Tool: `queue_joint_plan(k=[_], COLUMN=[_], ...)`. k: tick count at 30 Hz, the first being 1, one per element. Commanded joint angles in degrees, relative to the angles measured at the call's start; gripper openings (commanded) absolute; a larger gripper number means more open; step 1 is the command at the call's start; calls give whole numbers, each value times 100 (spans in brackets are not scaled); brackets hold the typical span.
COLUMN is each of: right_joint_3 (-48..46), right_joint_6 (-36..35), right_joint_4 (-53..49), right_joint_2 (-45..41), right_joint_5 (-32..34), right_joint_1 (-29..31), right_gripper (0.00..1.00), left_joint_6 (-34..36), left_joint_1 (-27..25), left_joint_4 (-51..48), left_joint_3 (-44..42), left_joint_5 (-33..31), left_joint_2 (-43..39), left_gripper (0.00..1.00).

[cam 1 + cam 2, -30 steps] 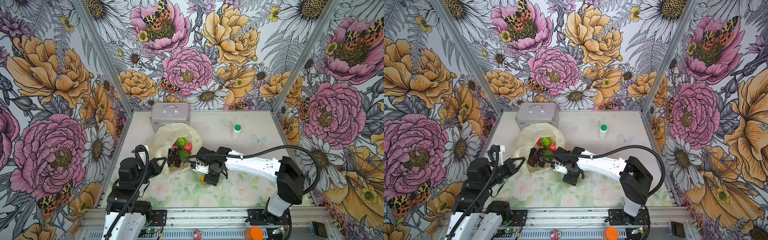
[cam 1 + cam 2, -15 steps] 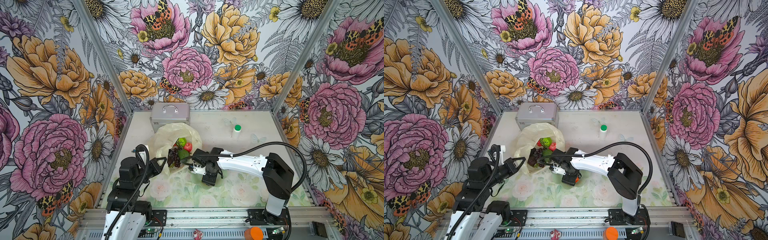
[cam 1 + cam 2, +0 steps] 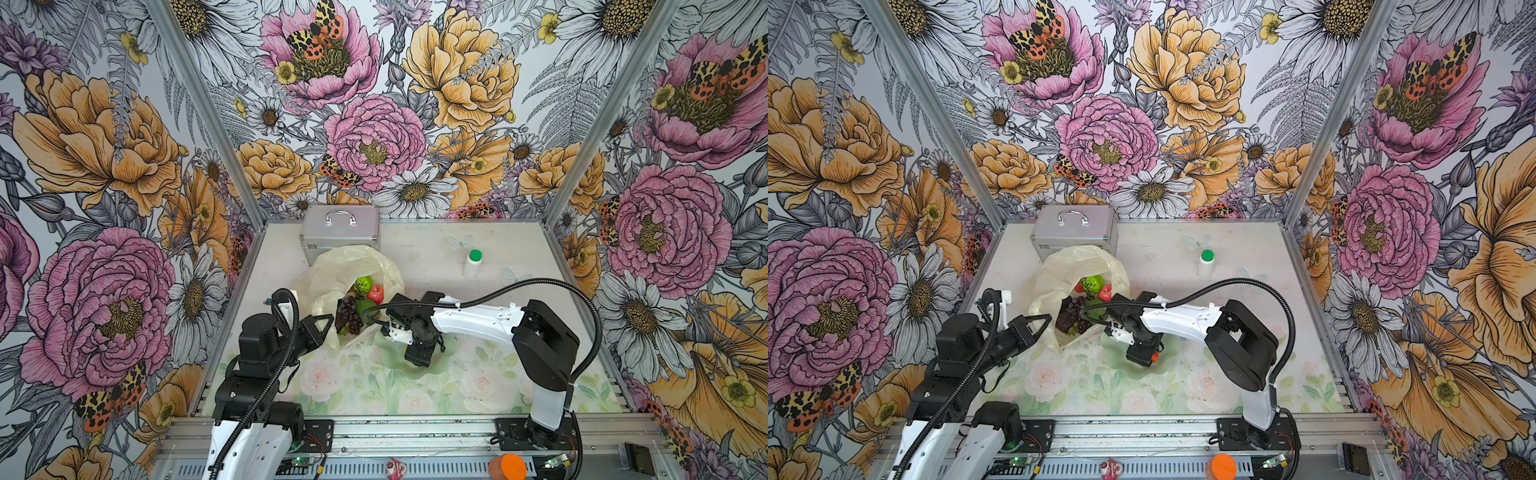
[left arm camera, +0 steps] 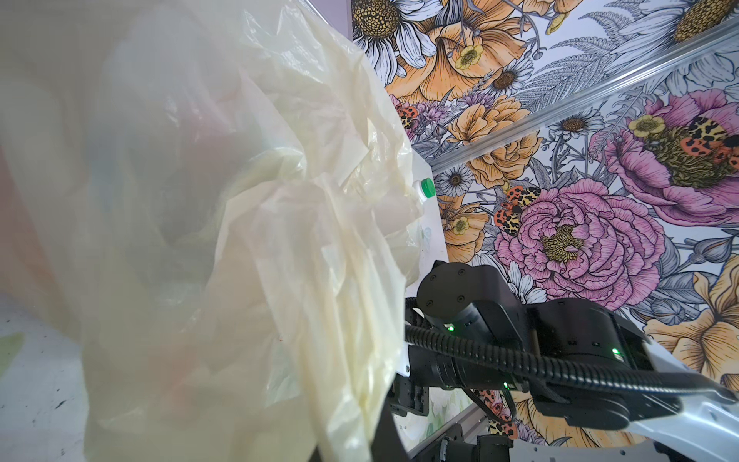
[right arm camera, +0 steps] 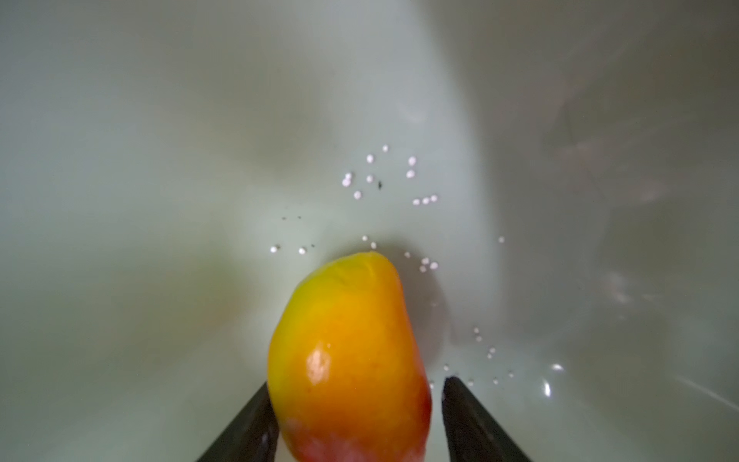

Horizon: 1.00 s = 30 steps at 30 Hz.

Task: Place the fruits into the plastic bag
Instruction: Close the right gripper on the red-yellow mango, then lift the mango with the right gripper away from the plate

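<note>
Fruits (image 3: pixel 363 284), among them a purple grape bunch (image 3: pixel 348 316), sit inside the plastic bag (image 3: pixel 332 270), whose near rim the left gripper (image 3: pixel 326 323) pinches tight, while a red-yellow mango (image 5: pixel 348 360) lies in the pale green dish (image 5: pixel 160 160) between the spread fingers of the right gripper (image 5: pixel 356 382).

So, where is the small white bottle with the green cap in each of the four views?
In a top view: bottle upright, back right of the plastic bag.
In a top view: bottle likewise, bag.
Left wrist: cap end peeks past the bag's edge.
Right wrist: not in it.
Shared landmark: the bag, except in right wrist.
</note>
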Motion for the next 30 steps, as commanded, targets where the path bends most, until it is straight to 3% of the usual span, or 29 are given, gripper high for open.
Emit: queue_joint_plan(k=[1,15,30], right_joint_3=[152,230,119], right_joint_6=[335,1454,1693], right_joint_4=[238,535,632], right_joint_2=[122,293,141], right_joint_5=[125,259,183], right_joint_1=[-115,-475,-557], right_gripper=[65,59,45], left_joint_6=[50,50,50], left_joint_1=[38,86,75], left_joint_4=[79,84,97], left_joint_3=[-37,-46,-55], left_joint_5=[-33,-54,-50], left_joint_2=[29,29,-21], left_gripper=[0,0,0])
